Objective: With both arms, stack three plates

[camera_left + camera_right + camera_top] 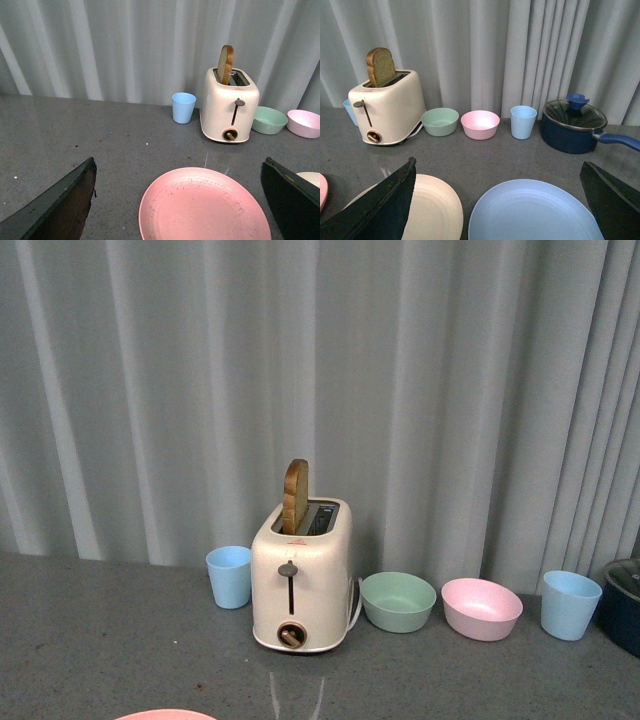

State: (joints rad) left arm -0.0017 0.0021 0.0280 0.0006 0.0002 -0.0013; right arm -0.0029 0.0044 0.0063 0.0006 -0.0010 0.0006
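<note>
Left gripper (178, 161) gaped wide, facing the pink plate (205, 207); right gripper (497, 162), equally wide, faced the cream plate (435, 207) and light blue plate (535, 212).

We look from the front camera level across the grey speckled table (100, 640) to the cream plastic toaster (301, 580). Both wrist cameras sit low over the table, the left one facing that same toaster between its black fingers (60, 210).

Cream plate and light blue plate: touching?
Apart. The right wrist view shows a thin strip of grey table between the rim of the cream plate and the rim of the light blue plate.
</note>
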